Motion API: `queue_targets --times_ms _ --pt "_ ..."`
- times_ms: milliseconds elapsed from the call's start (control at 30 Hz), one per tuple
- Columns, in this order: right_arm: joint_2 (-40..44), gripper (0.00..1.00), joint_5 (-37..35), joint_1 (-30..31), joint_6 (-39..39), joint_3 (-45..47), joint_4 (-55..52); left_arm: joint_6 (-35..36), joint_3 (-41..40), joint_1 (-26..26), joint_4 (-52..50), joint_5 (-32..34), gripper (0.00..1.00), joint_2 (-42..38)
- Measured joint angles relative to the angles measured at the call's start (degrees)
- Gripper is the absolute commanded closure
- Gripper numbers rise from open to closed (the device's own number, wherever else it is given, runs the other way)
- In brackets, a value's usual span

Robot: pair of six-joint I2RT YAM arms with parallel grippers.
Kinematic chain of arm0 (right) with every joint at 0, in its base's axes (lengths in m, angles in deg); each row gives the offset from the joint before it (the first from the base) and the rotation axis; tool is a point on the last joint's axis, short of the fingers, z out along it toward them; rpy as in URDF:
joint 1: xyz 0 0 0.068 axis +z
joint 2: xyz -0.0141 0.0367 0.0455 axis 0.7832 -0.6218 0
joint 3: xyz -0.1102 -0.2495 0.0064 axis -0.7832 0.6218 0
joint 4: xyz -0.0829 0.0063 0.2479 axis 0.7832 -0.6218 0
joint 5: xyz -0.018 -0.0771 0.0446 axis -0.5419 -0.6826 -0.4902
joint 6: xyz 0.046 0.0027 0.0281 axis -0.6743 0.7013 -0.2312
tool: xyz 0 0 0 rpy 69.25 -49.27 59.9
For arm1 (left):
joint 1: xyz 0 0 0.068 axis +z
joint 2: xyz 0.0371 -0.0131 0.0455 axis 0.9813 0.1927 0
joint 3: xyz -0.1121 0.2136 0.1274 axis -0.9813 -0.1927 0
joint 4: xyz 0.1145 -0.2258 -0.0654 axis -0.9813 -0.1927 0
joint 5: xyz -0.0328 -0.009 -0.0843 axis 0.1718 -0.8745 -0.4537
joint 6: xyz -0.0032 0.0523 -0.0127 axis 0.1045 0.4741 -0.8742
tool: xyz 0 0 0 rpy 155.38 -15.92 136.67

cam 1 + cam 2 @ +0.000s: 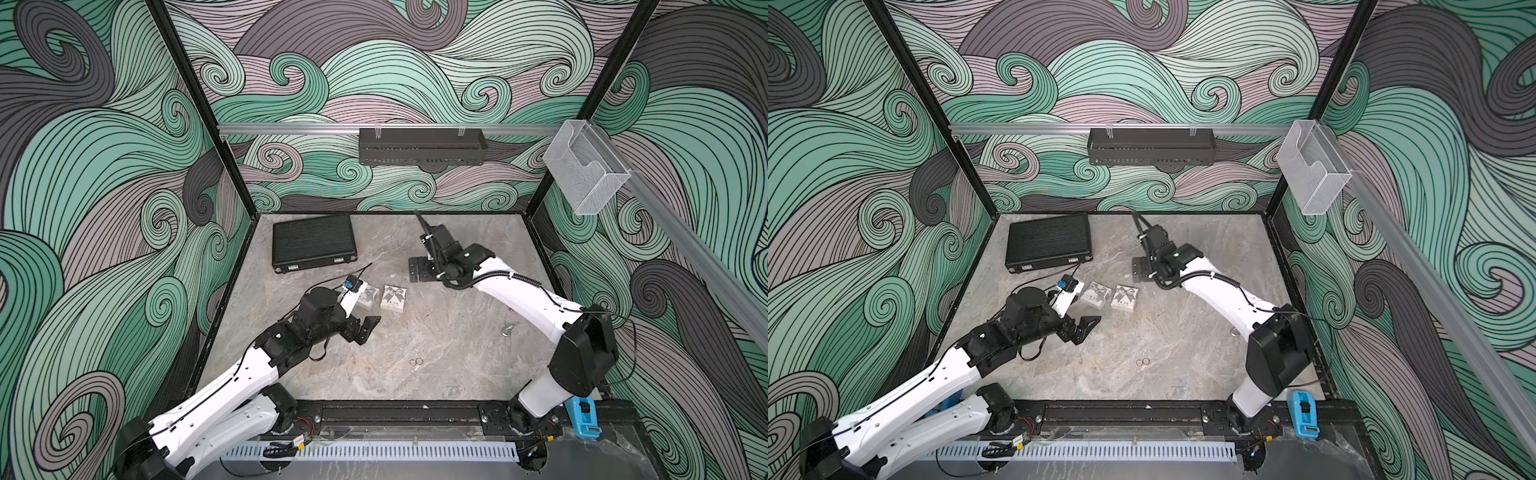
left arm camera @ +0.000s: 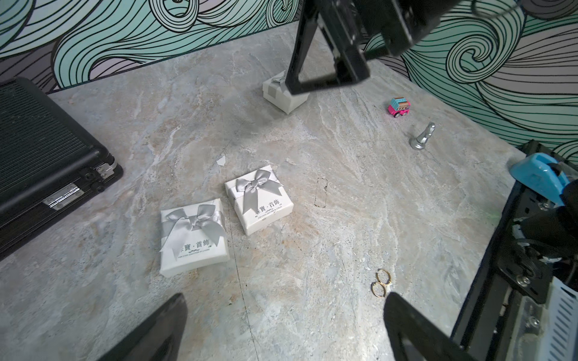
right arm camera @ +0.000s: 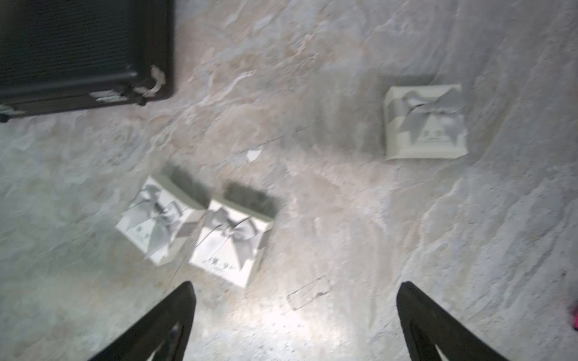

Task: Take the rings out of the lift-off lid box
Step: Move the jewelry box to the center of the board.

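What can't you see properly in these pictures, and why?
- Inside the boxes: all three are shut in the right wrist view.
- Third box: the right fingers cover part of it in the left wrist view; the right arm hides it in both top views.
- Box print: blurred in the right wrist view.
- Rings: too small in both top views to see in detail.
- Toy car: cut off by the right wrist view's edge.

White boxes, grey bows; gold rings; black ribbed case.
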Motion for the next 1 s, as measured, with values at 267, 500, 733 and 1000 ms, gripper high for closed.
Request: queue_targets --times_ms 267,500,733,1000 --pt "-7.78 0.00 -4.92 7.91 -9.77 -1.09 -1.86 -2.08 -1.55 -0.13 -1.16 0.15 0.01 -3.43" --pt "-15.89 0.00 -5.25 9.16 -11.45 -1.11 1.46 -3.48 -8.90 -1.09 0.24 1.07 0.01 -3.43" --pt "-20.79 0.00 -5.18 9.16 -12.02 -5.31 2.95 -3.34 -10.12 -1.20 1.01 2.27 0.02 -6.29" --pt "-22.03 0.00 -5.09 9.16 -13.38 -6.49 3.50 -3.26 -14.51 -1.22 3.04 3.17 0.01 -11.65"
